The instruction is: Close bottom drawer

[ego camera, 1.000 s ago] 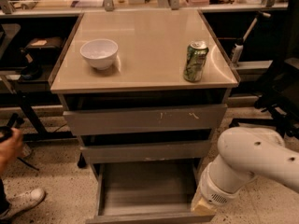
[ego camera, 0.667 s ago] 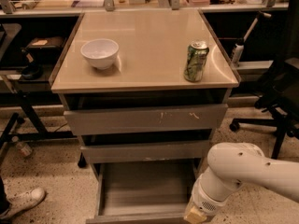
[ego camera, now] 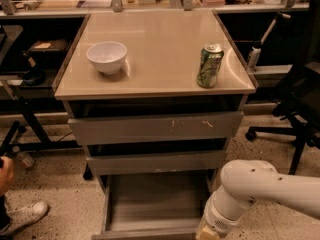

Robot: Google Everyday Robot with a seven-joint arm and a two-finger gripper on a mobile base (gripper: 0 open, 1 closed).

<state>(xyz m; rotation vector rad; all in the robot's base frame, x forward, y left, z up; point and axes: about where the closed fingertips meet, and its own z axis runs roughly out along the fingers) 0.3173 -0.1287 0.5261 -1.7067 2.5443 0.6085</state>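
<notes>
The bottom drawer (ego camera: 150, 204) of the grey cabinet stands pulled well out, its wood-grain inside empty and its low side walls showing; its front panel (ego camera: 145, 234) lies at the lower edge of the view. My white arm (ego camera: 260, 189) comes in from the right and bends down to the drawer's front right corner. The gripper (ego camera: 207, 232) is at the bottom edge of the view next to that corner, mostly cut off by the frame.
Above are the widest drawer front (ego camera: 157, 127) with white scratches and the medium drawer front (ego camera: 155, 161). On the cabinet top (ego camera: 160, 49) stand a white bowl (ego camera: 107, 57) and a green can (ego camera: 209, 65). An office chair (ego camera: 295, 109) is on the right, a person's shoe (ego camera: 22, 216) and hand on the left.
My arm has swung left and lower, bringing the gripper toward the drawer's front right corner. The drawer stands as far out as before. The person at left has shifted.
</notes>
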